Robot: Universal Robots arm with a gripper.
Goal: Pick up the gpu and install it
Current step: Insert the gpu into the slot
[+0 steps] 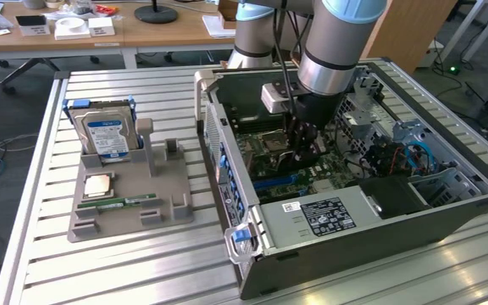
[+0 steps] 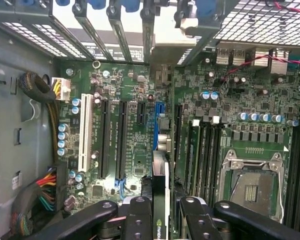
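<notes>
Holding the gpu [image 2: 160, 200] edge-on, the gripper [image 2: 165, 222] stands partly closed inside the open computer case [image 1: 354, 222], its fingers [image 2: 138, 220] pressed against the card's two flat faces. The card's long axis runs in line with the blue slot [image 2: 158, 117] on the motherboard [image 2: 130, 150], directly beyond the fingertips; whether card and slot touch cannot be told. Contents: the case holds the motherboard and its processor socket [image 2: 252, 185]; the grey holder [image 1: 125, 213], well away from the gripper outside the case, holds a hard drive [image 1: 104, 133], a processor chip [image 1: 98, 184] and a memory stick [image 1: 129, 202].
</notes>
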